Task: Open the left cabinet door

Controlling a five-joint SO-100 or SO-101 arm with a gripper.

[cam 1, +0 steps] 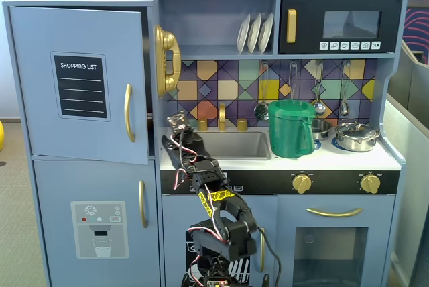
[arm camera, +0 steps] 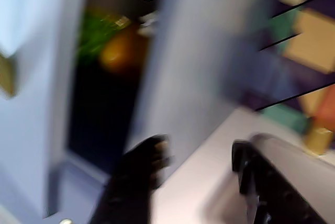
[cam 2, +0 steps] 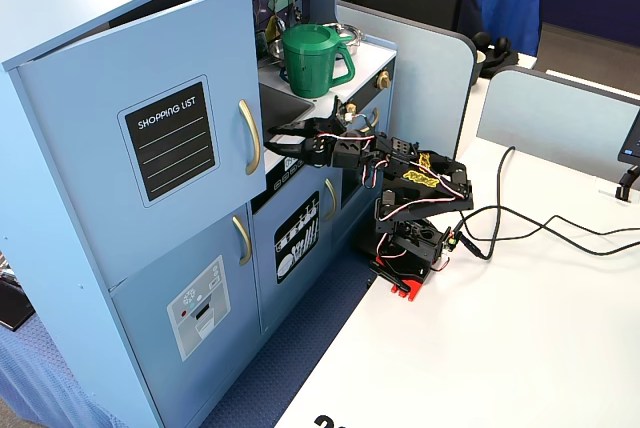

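At the upper left of the toy kitchen: the left cabinet door (cam 1: 80,86) stands partly swung out in both fixed views, its free edge clear of the cabinet frame.
Door face: light blue, with a black "SHOPPING LIST" panel (cam 1: 81,86) and a curved gold handle (cam 1: 129,112) along its right edge in a fixed view.
Door from the side: in a fixed view the door (cam 2: 150,148) angles outward from the cabinet top, with a dark gap behind its upper edge.
Cabinet interior: the wrist view shows a dark opening beside the pale door edge (arm camera: 31,77), with blurred green and orange shapes inside; what they are cannot be told.
Arm: the black arm (cam 2: 410,183) rises from its base on the white table (cam 2: 520,348) and reaches toward the gap at the door's free edge.
Gripper: the gripper (cam 2: 280,138) sits just beside the handle, over the counter edge near the sink (cam 1: 234,145).
Gripper state: the wrist view shows the two dark fingers (arm camera: 141,171) set apart with nothing between them.
Contact: whether a fingertip touches the door cannot be told.
Below: the lower door with the water-dispenser picture (cam 1: 100,230) sits closed.
On the counter: a green pitcher (cam 1: 291,128) stands right of the sink in a fixed view, with a metal pot (cam 1: 357,136) further right.
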